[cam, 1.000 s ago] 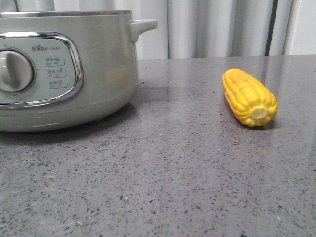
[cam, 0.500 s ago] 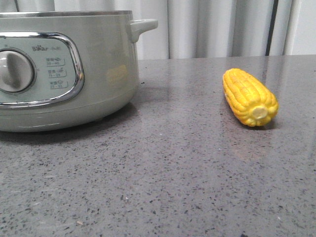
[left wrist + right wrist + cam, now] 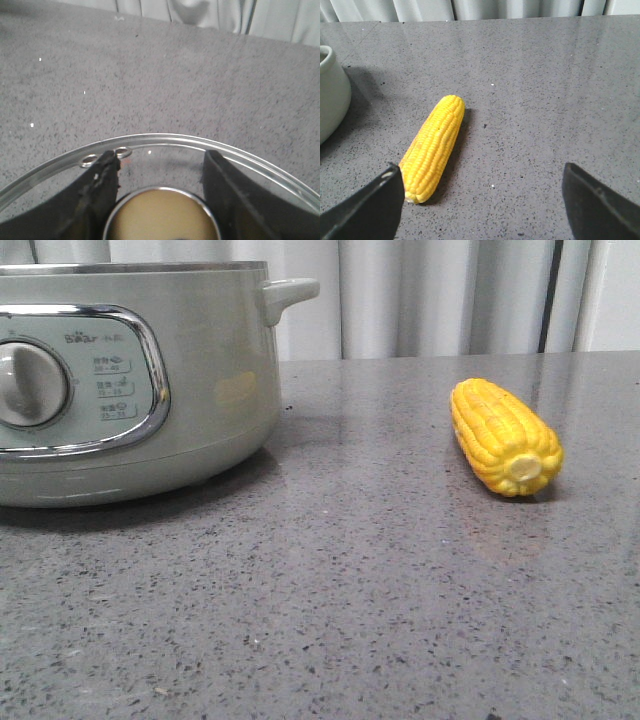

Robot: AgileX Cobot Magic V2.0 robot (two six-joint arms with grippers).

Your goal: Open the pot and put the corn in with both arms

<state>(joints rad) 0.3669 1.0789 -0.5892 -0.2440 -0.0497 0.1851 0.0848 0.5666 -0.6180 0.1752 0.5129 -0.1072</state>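
Note:
The pale grey-green pot stands at the left of the front view, its steel rim showing and no lid on it; its wall also shows in the right wrist view. The yellow corn lies on the table to the right. My left gripper is shut on the brass-coloured knob of a glass lid, held over bare table. My right gripper is wide open above the table, with the corn just ahead of one finger. Neither gripper shows in the front view.
The grey speckled table stretches between the pot and the corn. Pale curtains hang behind the table's far edge.

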